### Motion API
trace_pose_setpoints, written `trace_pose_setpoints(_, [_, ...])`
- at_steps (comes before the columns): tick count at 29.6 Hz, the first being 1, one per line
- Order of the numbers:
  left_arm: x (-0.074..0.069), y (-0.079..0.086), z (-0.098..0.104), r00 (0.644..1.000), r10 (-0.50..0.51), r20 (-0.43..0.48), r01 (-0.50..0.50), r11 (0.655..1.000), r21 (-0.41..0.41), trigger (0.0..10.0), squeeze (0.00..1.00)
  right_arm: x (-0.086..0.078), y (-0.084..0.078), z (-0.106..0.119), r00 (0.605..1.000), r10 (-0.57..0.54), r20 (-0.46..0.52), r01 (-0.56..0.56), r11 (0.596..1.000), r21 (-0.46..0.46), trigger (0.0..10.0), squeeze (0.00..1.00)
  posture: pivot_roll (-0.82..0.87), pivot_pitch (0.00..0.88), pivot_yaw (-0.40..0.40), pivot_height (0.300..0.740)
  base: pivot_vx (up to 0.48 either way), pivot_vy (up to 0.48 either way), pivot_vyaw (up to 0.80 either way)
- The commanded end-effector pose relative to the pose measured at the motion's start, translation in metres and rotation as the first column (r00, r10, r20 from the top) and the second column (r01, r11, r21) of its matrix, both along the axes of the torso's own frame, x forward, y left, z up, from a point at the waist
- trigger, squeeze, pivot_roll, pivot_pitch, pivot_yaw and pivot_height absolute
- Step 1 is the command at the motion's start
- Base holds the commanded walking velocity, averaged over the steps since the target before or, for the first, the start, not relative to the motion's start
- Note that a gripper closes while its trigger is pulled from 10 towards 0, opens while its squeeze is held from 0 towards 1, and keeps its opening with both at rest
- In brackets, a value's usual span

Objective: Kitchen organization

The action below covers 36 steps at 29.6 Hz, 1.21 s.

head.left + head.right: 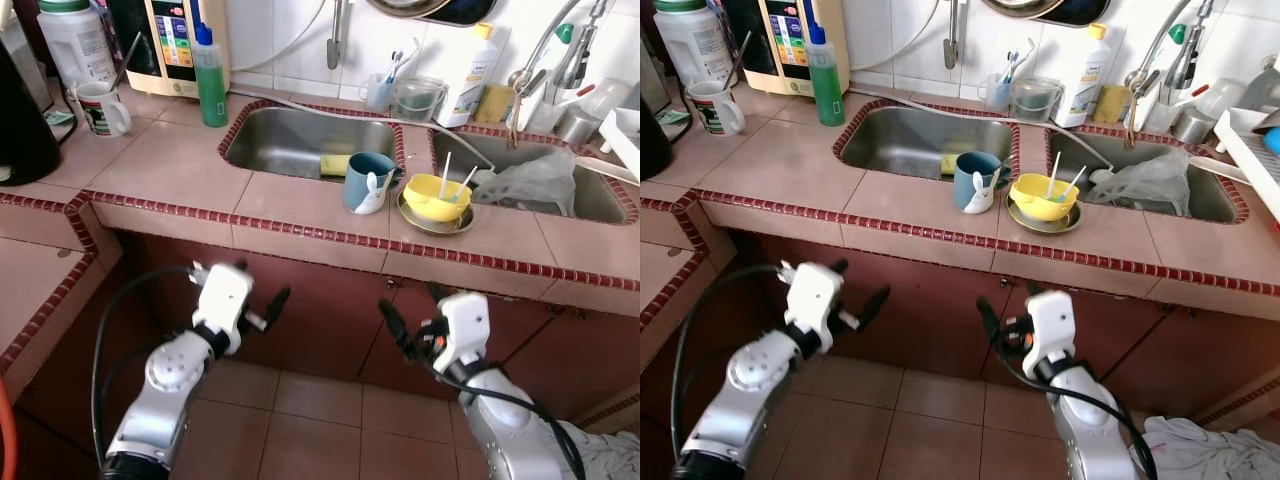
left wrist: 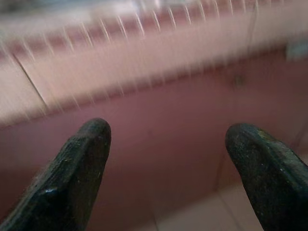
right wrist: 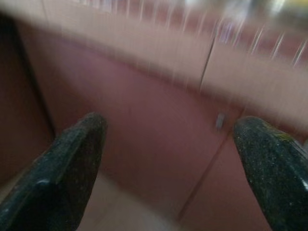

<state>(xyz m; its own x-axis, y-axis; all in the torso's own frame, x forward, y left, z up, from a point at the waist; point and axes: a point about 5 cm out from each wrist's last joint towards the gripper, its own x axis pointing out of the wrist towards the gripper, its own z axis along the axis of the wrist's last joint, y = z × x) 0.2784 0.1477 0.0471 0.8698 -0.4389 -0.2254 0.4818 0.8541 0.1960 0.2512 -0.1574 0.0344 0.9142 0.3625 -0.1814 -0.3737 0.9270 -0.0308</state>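
Observation:
A blue mug (image 1: pixel 366 181) with a white rabbit figure stands on the tiled counter between two steel sinks. Beside it a yellow bowl (image 1: pixel 436 195) holding utensils rests on a metal plate (image 1: pixel 441 226). A yellow sponge (image 1: pixel 335 165) lies in the left sink (image 1: pixel 290 140). Both arms are held below the counter's front edge, before the dark red cabinet doors. My left gripper (image 1: pixel 262 285) is open with nothing in it. My right gripper (image 1: pixel 412 312) is open too. In the blurred wrist views the left fingers (image 2: pixel 79 168) and right fingers (image 3: pixel 72 163) are wide apart.
A green soap bottle (image 1: pixel 210 78) and a white mug (image 1: pixel 100 108) stand at the counter's back left. A crumpled plastic bag (image 1: pixel 540 180) lies in the right sink. Bottles and cups line the back wall. A cloth (image 1: pixel 1200 450) lies on the floor at right.

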Motion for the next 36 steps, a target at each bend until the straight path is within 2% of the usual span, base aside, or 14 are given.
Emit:
trace_pose_setpoints(1, [-0.007,0.000,-0.019,0.998,-0.010,-0.062,0.013,0.999,0.037,10.0,0.00,-0.005,-0.002,-0.016,0.999,0.005,-0.052,-0.007,0.999,-0.042,10.0,0.00,0.08,0.000,-0.070,0.740,0.000,0.000,0.00])
trace_pose_setpoints(5, [-0.019,0.003,-0.050,0.985,0.011,-0.169,0.002,0.997,0.079,10.0,0.00,-0.014,-0.003,-0.046,0.984,-0.018,-0.177,0.004,0.997,-0.075,10.0,0.00,0.08,0.000,-0.073,0.740,0.000,0.000,0.00])
trace_pose_setpoints(8, [-0.027,0.006,-0.064,0.970,0.044,-0.240,-0.026,0.997,0.078,10.0,0.00,-0.021,-0.004,-0.061,0.967,-0.041,-0.250,0.015,0.994,-0.105,10.0,0.00,0.08,0.000,-0.074,0.740,0.000,0.000,0.00])
trace_pose_setpoints(11, [-0.038,0.007,-0.080,0.951,0.055,-0.304,-0.016,0.992,0.129,10.0,0.00,-0.032,-0.006,-0.080,0.934,-0.077,-0.348,0.027,0.989,-0.145,10.0,0.00,0.08,0.000,-0.073,0.740,0.000,0.000,0.00])
trace_pose_setpoints(12, [-0.038,0.007,-0.080,0.951,0.055,-0.304,-0.016,0.992,0.129,10.0,0.00,-0.032,-0.006,-0.080,0.934,-0.077,-0.348,0.027,0.989,-0.145,10.0,0.00,0.08,0.000,-0.073,0.740,0.000,0.000,0.00])
trace_pose_setpoints(16, [-0.049,0.007,-0.091,0.933,0.065,-0.355,-0.001,0.984,0.177,10.0,0.00,-0.045,-0.010,-0.093,0.897,-0.113,-0.428,0.038,0.983,-0.180,10.0,0.00,0.08,0.000,-0.071,0.740,0.000,0.000,0.00])
trace_pose_setpoints(17, [-0.054,0.008,-0.097,0.921,0.081,-0.382,-0.008,0.982,0.189,10.0,0.00,-0.055,-0.016,-0.101,0.865,-0.156,-0.476,0.070,0.979,-0.192,10.0,0.00,0.08,0.000,-0.069,0.740,0.000,0.000,0.00])
trace_pose_setpoints(18, [-0.054,0.008,-0.097,0.921,0.081,-0.382,-0.008,0.982,0.189,10.0,0.00,-0.055,-0.016,-0.101,0.865,-0.156,-0.476,0.070,0.979,-0.192,10.0,0.00,0.08,0.000,-0.069,0.740,0.000,0.000,0.00])
trace_pose_setpoints(19, [-0.059,0.009,-0.101,0.910,0.095,-0.403,-0.017,0.981,0.193,10.0,0.00,-0.063,-0.021,-0.107,0.839,-0.191,-0.510,0.095,0.974,-0.207,10.0,0.00,0.08,0.000,-0.067,0.740,0.000,0.000,0.00])
trace_pose_setpoints(23, [-0.071,0.008,-0.110,0.903,0.068,-0.425,0.039,0.971,0.238,10.0,0.00,-0.080,-0.027,-0.118,0.782,-0.240,-0.575,0.132,0.966,-0.224,10.0,0.00,0.08,0.000,-0.064,0.740,0.000,0.000,0.00])
trace_pose_setpoints(25, [-0.077,0.010,-0.114,0.891,0.089,-0.445,0.027,0.968,0.248,10.0,0.00,-0.088,-0.030,-0.122,0.757,-0.255,-0.602,0.137,0.962,-0.236,10.0,0.00,0.08,0.000,-0.063,0.740,0.000,0.000,0.00])
trace_pose_setpoints(27, [-0.088,0.015,-0.121,0.863,0.141,-0.485,-0.010,0.965,0.262,10.0,0.00,-0.103,-0.035,-0.128,0.708,-0.288,-0.645,0.162,0.955,-0.248,10.0,0.00,0.09,0.000,-0.062,0.740,0.000,0.000,0.00])
trace_pose_setpoints(29, [-0.095,0.020,-0.126,0.840,0.181,-0.511,-0.045,0.962,0.268,10.0,0.00,-0.109,-0.037,-0.131,0.687,-0.301,-0.661,0.169,0.951,-0.257,10.0,0.00,0.09,0.000,-0.062,0.740,0.000,0.000,0.00])
trace_pose_setpoints(36, [-0.121,0.034,-0.137,0.782,0.261,-0.566,-0.091,0.946,0.310,10.0,0.00,-0.118,-0.038,-0.134,0.662,-0.311,-0.682,0.173,0.949,-0.265,10.0,0.00,0.09,0.000,-0.061,0.740,0.000,0.000,0.00])
